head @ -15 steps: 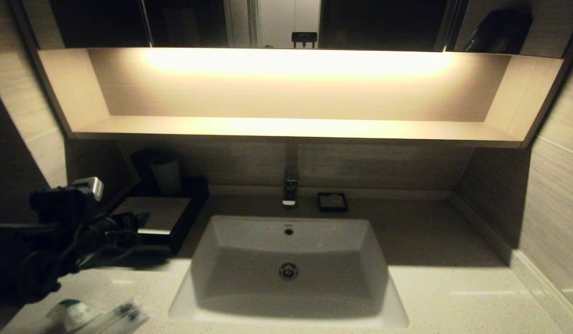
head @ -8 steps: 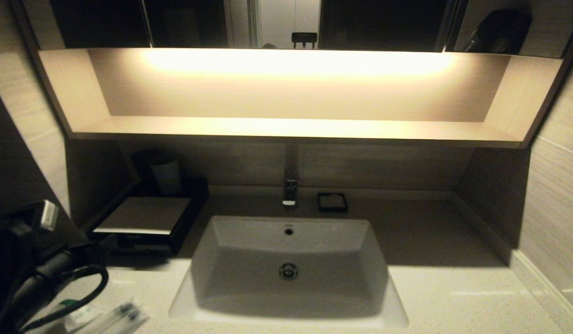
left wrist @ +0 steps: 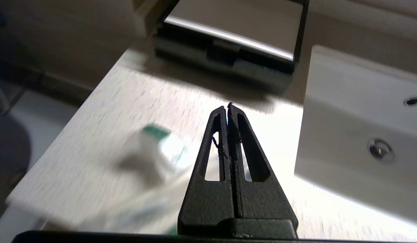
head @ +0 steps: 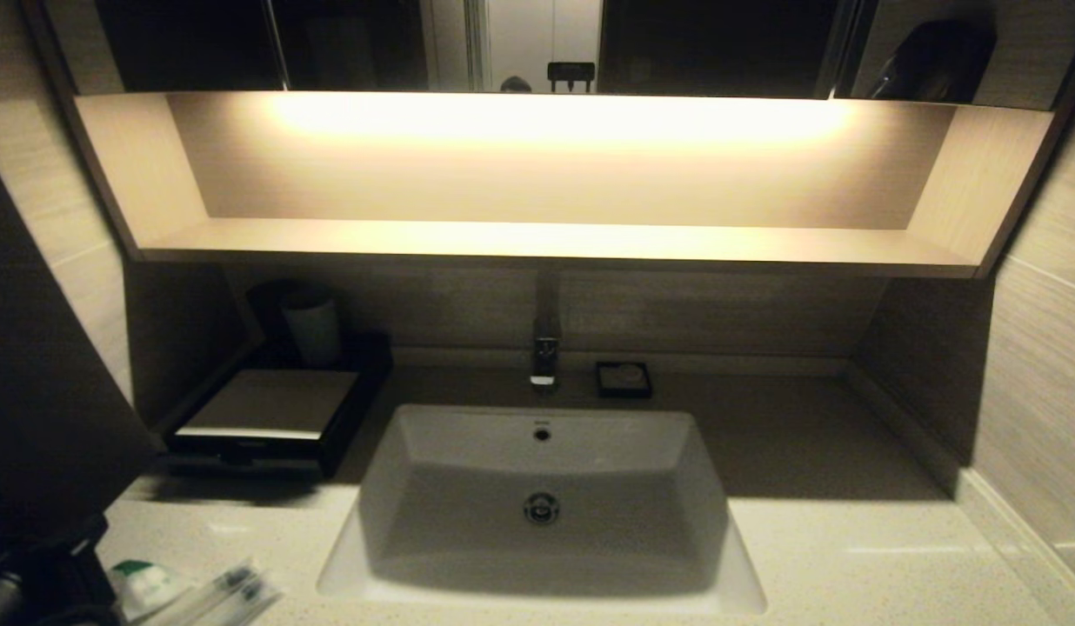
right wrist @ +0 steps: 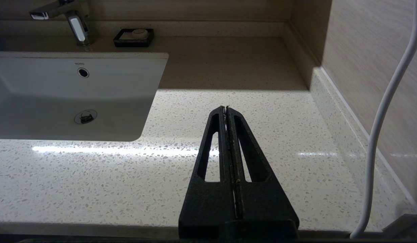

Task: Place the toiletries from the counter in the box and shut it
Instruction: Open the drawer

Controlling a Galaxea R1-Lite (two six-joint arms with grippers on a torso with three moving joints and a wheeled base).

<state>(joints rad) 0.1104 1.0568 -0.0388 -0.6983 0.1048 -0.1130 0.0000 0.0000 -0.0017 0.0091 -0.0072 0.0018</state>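
Lying on the near left corner of the pale speckled bench (head: 851, 556) are the toiletries (head: 190, 591), a small cluster of clear-wrapped packets with white contents and green accents, one of them long and slim. They are sitting outside the box (head: 272, 409), which is standing well back from them at the rear left of the bench, beside the white sink basin (head: 542, 504). The box is showing its flat beige-silver top panel, and a shallow black drawer front is sticking out slightly below it on the near side. A pale grey cup (head: 311, 326) is standing just behind the box. The left end effector (left wrist: 227, 107) is hanging above the bench with its two black fingers pressed together and nothing between them; the packets are lying below and to one side of it, and it is pointing toward the box. In the head view only a dark part of that arm is showing at the lower left edge. The right end effector (right wrist: 226, 108) is resting parked over the bare right side of the bench, its fingers together too and gripping nothing.
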